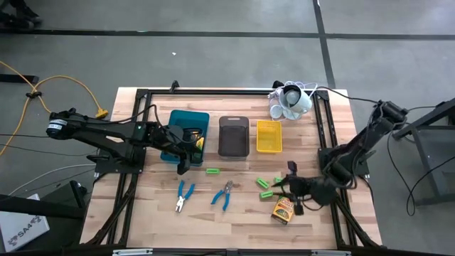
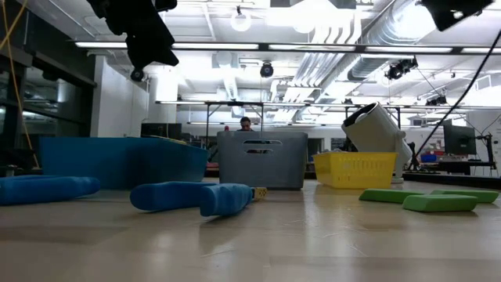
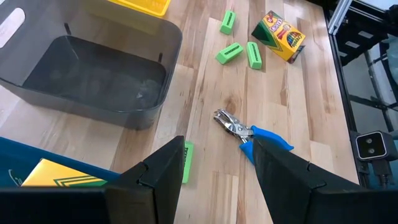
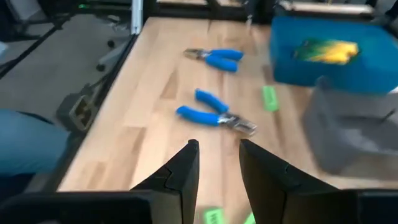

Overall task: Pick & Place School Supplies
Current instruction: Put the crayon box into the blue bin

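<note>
Hovering over teal tray's [image 1: 186, 119] front edge, left gripper [image 1: 183, 165] gaping, empty; green stick [image 1: 212, 171] lying just beside on bench: light, stiff, pinch across narrow sides. Right gripper [image 1: 290, 186] half-parted, grasping nothing, near bench's right front corner.

- three trays sit in a row across the middle of the table [image 1: 234, 227]: left tray [image 1: 186, 119], middle tray [image 1: 233, 135], right tray [image 1: 269, 136]
- one printed box [image 1: 197, 141] lies inside the left tray
- cup cluster [image 1: 289, 101] sits behind the right tray, toward the far right corner
- single stick [image 1: 212, 171] lies just in front of the gap between left and middle trays
- two plier tools in front of the trays: left pliers [image 1: 183, 195] and right pliers [image 1: 224, 195], side by side but apart
- a few sticks [image 1: 264, 183] lie right of the pliers
- second box [image 1: 283, 210] sits in front of those sticks, nearest the front edge
- left claw [image 1: 182, 160] hangs over the left tray's front right corner; right claw [image 1: 286, 186] is just beside the sticks
</note>
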Available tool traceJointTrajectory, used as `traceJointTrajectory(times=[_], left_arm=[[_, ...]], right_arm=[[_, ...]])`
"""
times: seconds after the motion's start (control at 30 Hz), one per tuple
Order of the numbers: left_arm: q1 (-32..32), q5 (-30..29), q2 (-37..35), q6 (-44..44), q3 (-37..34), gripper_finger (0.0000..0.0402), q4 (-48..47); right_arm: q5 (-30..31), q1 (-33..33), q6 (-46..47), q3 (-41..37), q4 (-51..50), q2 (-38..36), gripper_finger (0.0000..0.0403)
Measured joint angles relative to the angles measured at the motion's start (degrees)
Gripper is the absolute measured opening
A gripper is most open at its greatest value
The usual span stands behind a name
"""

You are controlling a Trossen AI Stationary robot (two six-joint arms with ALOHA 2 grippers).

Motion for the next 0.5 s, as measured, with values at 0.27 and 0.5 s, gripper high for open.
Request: traceJointTrajectory(times=[0.27,0.5], left_arm=[[0.0,0.0,0.0,0.0,0.0,0.0185,0.0],[0.0,0.0,0.0,0.0,0.0,0.0185,0.0]], right_arm=[[-2.0,4.36,10.51,0.03,0.21,4.94,0.0106],[-4.49,7.01,14.96,0.04,1.14,8.76,0.0106]])
